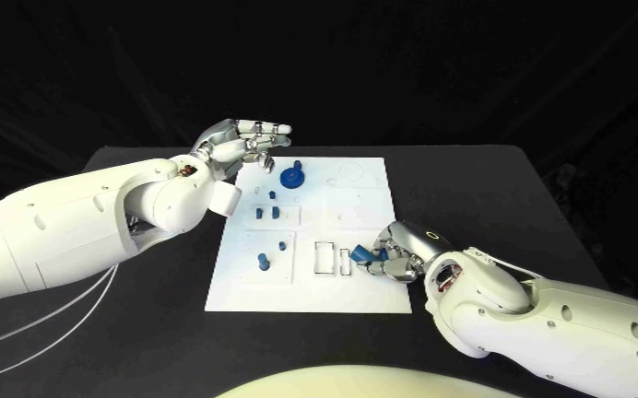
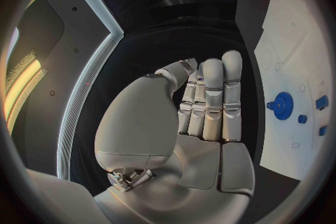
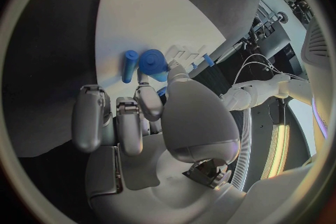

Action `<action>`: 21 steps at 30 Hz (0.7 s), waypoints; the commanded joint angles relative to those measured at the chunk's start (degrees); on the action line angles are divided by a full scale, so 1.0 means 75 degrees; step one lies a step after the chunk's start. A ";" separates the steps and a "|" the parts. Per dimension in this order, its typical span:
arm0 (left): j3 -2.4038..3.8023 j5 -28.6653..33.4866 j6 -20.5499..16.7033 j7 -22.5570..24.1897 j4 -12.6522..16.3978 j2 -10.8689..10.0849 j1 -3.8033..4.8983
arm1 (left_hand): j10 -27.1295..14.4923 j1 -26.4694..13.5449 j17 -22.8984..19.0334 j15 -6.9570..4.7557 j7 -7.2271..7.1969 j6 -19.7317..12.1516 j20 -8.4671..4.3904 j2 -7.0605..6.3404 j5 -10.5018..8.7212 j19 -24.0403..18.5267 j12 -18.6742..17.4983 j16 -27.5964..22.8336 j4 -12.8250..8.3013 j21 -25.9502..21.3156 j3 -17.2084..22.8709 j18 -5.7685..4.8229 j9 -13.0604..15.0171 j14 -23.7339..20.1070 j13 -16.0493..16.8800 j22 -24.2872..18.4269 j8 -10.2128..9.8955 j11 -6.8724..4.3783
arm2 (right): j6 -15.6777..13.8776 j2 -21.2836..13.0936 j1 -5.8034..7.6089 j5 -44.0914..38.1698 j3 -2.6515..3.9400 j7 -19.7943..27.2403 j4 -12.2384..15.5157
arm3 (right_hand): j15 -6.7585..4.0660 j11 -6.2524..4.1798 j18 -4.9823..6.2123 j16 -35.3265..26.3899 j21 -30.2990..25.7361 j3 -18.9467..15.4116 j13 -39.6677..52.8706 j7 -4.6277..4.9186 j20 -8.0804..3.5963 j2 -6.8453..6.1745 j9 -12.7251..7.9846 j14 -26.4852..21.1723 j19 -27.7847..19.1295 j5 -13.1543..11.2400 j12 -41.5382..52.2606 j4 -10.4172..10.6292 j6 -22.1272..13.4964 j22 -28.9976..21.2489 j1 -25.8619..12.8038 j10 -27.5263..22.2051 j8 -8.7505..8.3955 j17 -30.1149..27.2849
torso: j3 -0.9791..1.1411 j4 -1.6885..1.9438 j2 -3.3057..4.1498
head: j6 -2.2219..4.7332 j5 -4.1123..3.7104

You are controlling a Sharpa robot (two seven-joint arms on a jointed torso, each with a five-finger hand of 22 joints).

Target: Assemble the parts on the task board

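Left hand (image 1: 247, 146): raised over the table (image 1: 159, 324) beside the board's far left corner, fingers straight and close together, holding nothing.
Board (image 1: 359, 186): white, mid-table; blue gear (image 1: 292, 177) and small blue pieces on its left half.
Right hand (image 1: 394, 255): at the board's near right edge, fingers pinching a blue part (image 1: 360, 253).

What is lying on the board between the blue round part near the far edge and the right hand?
In the head view, white slots lie between the round part and the right hand.
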 commanded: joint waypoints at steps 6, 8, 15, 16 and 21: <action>0.0004 0.0033 0.0138 0.0034 0.0005 0.0034 0.0002 | -0.0071 -0.0024 -0.0011 0.0001 0.0029 -0.0015 0.0018 0.0049 0.0003 -0.0040 0.0026 -0.0023 0.0022 -0.0044 -0.0059 0.0093 -0.0010 -0.0042 0.0009 -0.0031 -0.0010 0.0005 | -0.0776 0.0040 0.0129 0.0578 0.0050 0.0214 0.0370 | -0.0102 -0.0244 -0.0111 0.0027 0.0075 0.0103 0.3125 -0.0242 -0.0100 0.0372 0.0197 0.0823 0.0166 0.0197 0.2182 0.0084 0.0328 0.0672 0.0259 0.0543 0.0057 0.2012 | -0.0001 0.0004 0.0002 | 0.0048 0.0003; 0.0004 0.0033 0.0141 0.0036 0.0006 0.0041 0.0002 | -0.0071 -0.0024 -0.0011 0.0001 0.0029 -0.0015 0.0018 0.0049 0.0003 -0.0040 0.0026 -0.0023 0.0022 -0.0044 -0.0059 0.0093 -0.0010 -0.0042 0.0009 -0.0031 -0.0010 0.0005 | -0.0712 0.0145 0.0145 0.0727 0.0053 0.0245 0.0364 | -0.0109 -0.0252 -0.0112 0.0027 0.0079 0.0109 0.3136 -0.0252 -0.0108 0.0385 0.0218 0.0823 0.0168 0.0205 0.2189 0.0108 0.0345 0.0677 0.0229 0.0551 0.0063 0.2012 | -0.0004 0.0008 0.0009 | 0.0055 0.0001; 0.0004 0.0033 0.0148 0.0039 0.0019 0.0050 0.0002 | -0.0071 -0.0024 -0.0011 0.0001 0.0029 -0.0015 0.0018 0.0049 0.0003 -0.0040 0.0026 -0.0023 0.0022 -0.0044 -0.0059 0.0093 -0.0010 -0.0042 0.0009 -0.0031 -0.0010 0.0005 | -0.0233 0.0546 0.0164 0.1133 0.0057 0.0271 0.0166 | -0.0140 -0.0288 -0.0113 0.0027 0.0073 0.0098 0.3150 -0.0292 -0.0141 0.0456 0.0347 0.0823 0.0170 0.0218 0.2184 0.0307 0.0433 0.0691 -0.0050 0.0567 0.0094 0.2012 | -0.0004 0.0012 0.0013 | 0.0061 0.0027; 0.0004 0.0033 0.0149 0.0039 0.0022 0.0049 0.0002 | -0.0071 -0.0024 -0.0011 0.0001 0.0029 -0.0015 0.0018 0.0049 0.0003 -0.0040 0.0026 -0.0023 0.0022 -0.0044 -0.0059 0.0093 -0.0010 -0.0042 0.0009 -0.0031 -0.0010 0.0005 | -0.0157 0.0605 0.0165 0.1173 0.0057 0.0262 0.0127 | -0.0144 -0.0292 -0.0112 0.0027 0.0068 0.0093 0.3149 -0.0296 -0.0145 0.0466 0.0368 0.0823 0.0168 0.0214 0.2180 0.0328 0.0446 0.0690 -0.0099 0.0567 0.0100 0.2012 | -0.0005 0.0011 0.0014 | 0.0059 0.0034; 0.0004 0.0033 0.0154 0.0036 0.0034 0.0050 0.0002 | -0.0071 -0.0024 -0.0011 0.0001 0.0029 -0.0015 0.0018 0.0049 0.0003 -0.0040 0.0026 -0.0023 0.0022 -0.0044 -0.0059 0.0093 -0.0010 -0.0042 0.0009 -0.0031 -0.0010 0.0005 | 0.0098 0.0864 0.0166 0.1302 0.0056 0.0196 -0.0081 | -0.0177 -0.0329 -0.0109 0.0027 0.0051 0.0036 0.3088 -0.0349 -0.0169 0.0558 0.0514 0.0823 0.0166 0.0149 0.2101 0.0357 0.0546 0.0697 -0.0477 0.0539 0.0159 0.2012 | -0.0008 0.0010 0.0021 | 0.0059 0.0049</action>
